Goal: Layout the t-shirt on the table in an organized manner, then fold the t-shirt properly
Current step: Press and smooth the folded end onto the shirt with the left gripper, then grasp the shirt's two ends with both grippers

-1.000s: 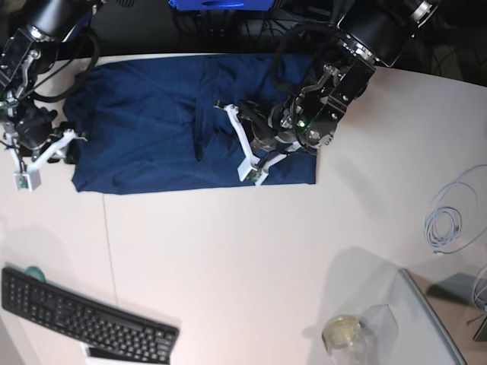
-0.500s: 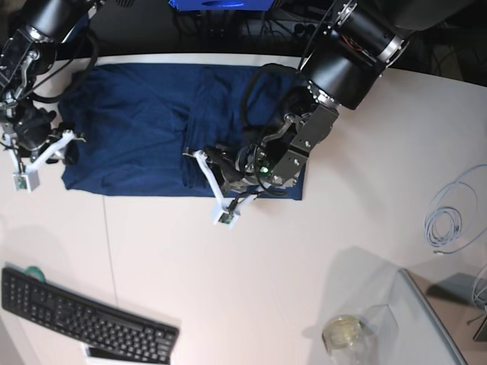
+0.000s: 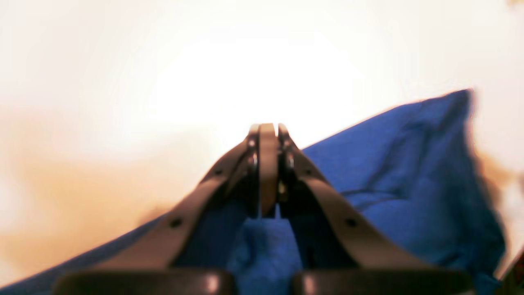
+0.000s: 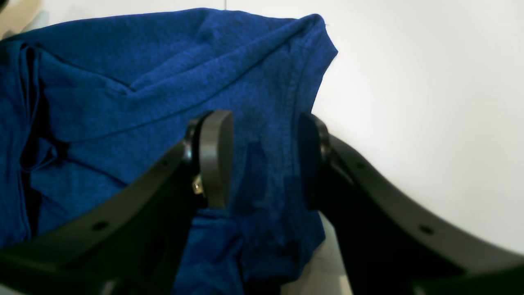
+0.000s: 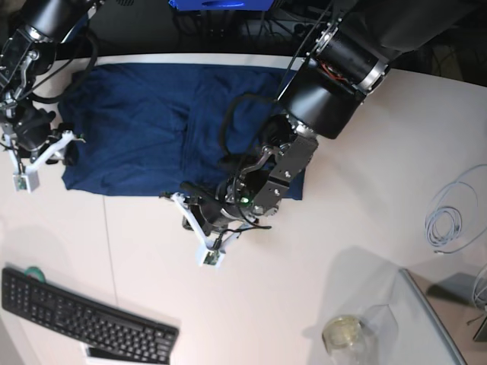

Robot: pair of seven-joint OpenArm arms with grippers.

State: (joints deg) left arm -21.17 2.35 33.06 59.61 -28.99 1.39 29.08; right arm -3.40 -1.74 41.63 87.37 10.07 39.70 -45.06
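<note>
Across the smooth white table (image 5: 319, 251), the soft, creased navy t-shirt (image 5: 137, 129) is spread. None of its fabric is pinched by the closed left hand (image 3: 268, 172). A hemmed edge is straddled by the half-open right hand (image 4: 262, 159).

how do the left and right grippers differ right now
The left gripper is shut, holding nothing; the right gripper stands open, straddling the hem. In the base view, left is mid-table at the near edge, right at the shirt's left end. Both are at the cloth.

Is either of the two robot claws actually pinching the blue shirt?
The left gripper, on the right in the overhead view, is shut on nothing. The right gripper stands open, with cloth between its pads but unclamped.
</note>
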